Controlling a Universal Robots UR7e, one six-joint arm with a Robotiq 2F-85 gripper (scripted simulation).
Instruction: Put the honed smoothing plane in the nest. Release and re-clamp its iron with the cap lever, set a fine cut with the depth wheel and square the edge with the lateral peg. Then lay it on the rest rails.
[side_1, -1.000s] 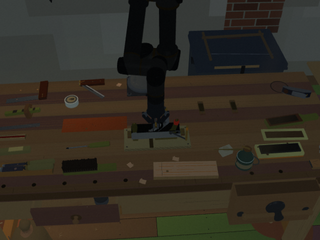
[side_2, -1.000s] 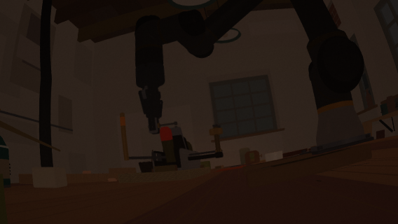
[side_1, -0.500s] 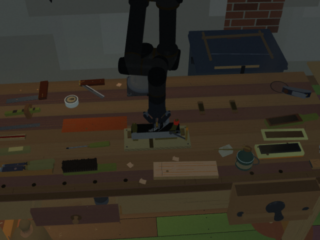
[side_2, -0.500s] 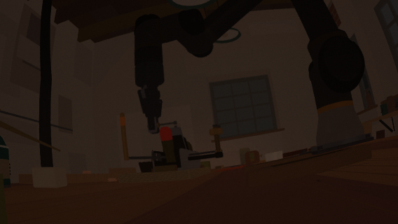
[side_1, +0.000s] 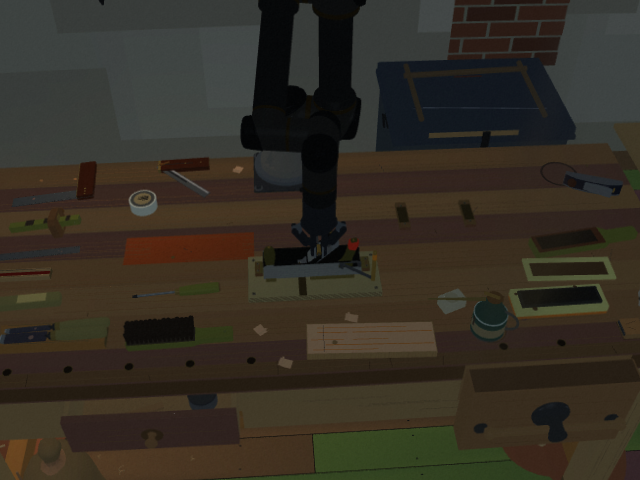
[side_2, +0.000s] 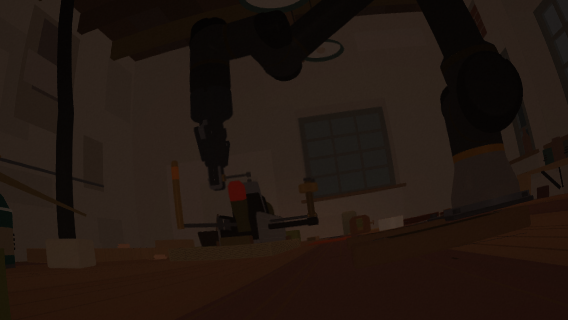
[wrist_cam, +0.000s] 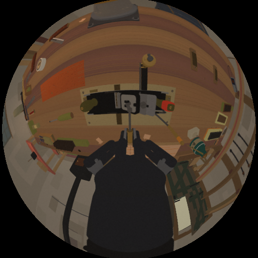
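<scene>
The smoothing plane (side_1: 310, 261) (wrist_cam: 127, 103) sits in the nest (side_1: 314, 281) (wrist_cam: 127, 105) at the middle of the bench. It has a dark body, an olive front knob (wrist_cam: 87, 105) and a red-topped rear handle (side_1: 353, 244) (wrist_cam: 167, 105) (side_2: 236, 192). A thin grey lever with a brass tip (wrist_cam: 129, 120) rises from the plane's grey cap (wrist_cam: 130, 103). My gripper (wrist_cam: 129, 136) (side_1: 318, 240) (side_2: 216, 182) stands straight above the plane, pointing down. It is closed on the brass tip of that lever.
A dark blue chest (side_1: 473, 103) and a brick pillar stand behind the bench. Two rest rails (side_1: 403, 214) (side_1: 466, 212) lie right of the arm. An orange mat (side_1: 188, 247), a brush (side_1: 159, 330), a pale board (side_1: 371, 340) and a green can (side_1: 488, 318) lie around the nest.
</scene>
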